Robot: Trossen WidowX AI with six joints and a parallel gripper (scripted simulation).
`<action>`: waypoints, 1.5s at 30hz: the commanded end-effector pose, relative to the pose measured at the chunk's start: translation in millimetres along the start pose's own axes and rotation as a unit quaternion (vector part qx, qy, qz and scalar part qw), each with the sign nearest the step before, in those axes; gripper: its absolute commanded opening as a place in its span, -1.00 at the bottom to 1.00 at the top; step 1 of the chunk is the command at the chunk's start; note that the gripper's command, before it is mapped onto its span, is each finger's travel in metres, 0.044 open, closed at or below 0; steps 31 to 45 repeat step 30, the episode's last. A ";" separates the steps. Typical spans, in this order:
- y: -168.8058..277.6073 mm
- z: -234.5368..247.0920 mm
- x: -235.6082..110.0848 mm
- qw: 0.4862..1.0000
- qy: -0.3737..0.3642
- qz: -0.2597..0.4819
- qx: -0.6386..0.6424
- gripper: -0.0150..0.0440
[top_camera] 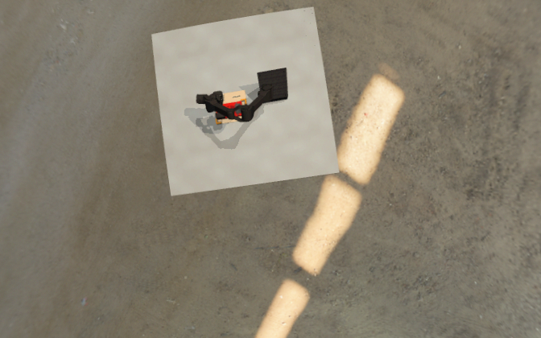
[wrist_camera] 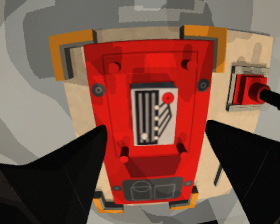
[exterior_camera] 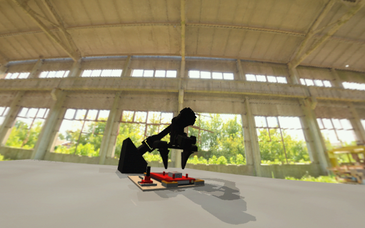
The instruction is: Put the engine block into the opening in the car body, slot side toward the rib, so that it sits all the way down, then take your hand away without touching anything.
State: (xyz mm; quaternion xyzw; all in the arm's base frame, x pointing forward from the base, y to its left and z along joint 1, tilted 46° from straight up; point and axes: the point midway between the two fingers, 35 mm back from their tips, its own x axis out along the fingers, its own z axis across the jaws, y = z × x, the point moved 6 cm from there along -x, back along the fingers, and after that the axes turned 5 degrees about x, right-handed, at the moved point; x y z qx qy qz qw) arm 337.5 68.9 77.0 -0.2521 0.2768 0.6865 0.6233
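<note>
1. The grey ribbed engine block (wrist_camera: 152,115) is seen seated in the opening of the flat red car body (wrist_camera: 151,163). It appears sunk in and stands slightly proud of the body in the exterior view, so the push-down is judged done.
2. The black parallel-jaw gripper (exterior_camera: 175,165) is spread wide and grips nothing. That suits a withdrawal without contact.
3. The block lies directly below, between the fingertips, apart from both.
4. The tan wooden base board (top_camera: 233,95) under the car body is placed near the grey table's (top_camera: 289,142) middle, nearer the edge opposite the arm's base.
</note>
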 end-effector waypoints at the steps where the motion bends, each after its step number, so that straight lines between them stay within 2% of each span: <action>1: -1.3 1.1 -1.6 1.000 0.000 -0.002 -0.003 0.38; 11: -1.3 1.1 -1.6 1.000 0.000 -0.002 -0.003 -0.49; 45: -1.3 1.1 -1.6 1.000 0.000 -0.002 -0.003 -0.49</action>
